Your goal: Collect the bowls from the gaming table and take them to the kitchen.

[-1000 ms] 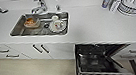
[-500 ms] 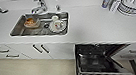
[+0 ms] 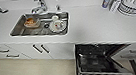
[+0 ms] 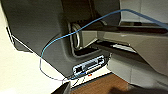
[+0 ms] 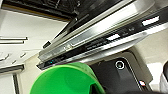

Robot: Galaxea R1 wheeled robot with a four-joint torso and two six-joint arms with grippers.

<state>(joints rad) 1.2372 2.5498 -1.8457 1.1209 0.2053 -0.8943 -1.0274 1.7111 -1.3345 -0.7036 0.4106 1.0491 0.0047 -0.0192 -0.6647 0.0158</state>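
Your left wrist view gives you the robot's own shell point(image 4: 37, 30): broad, smooth dark-grey panels with rounded edges. A thin blue cable point(image 4: 82, 25) arcs across the housing from about 7 o'clock up to 2 o'clock, with a finer grey wire looping beneath it. Near 6 o'clock you see a small recessed port plate point(image 4: 88, 65) with pale trim. In the right wrist view, a black body part point(image 5: 117, 72) carries a round silver-ringed fitting point(image 5: 119, 64).

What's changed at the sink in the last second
Nothing visibly changed. The sink holds the same dishes, the dishwasher door hangs open below the counter, and the plates sit stacked at the far right, all as before.
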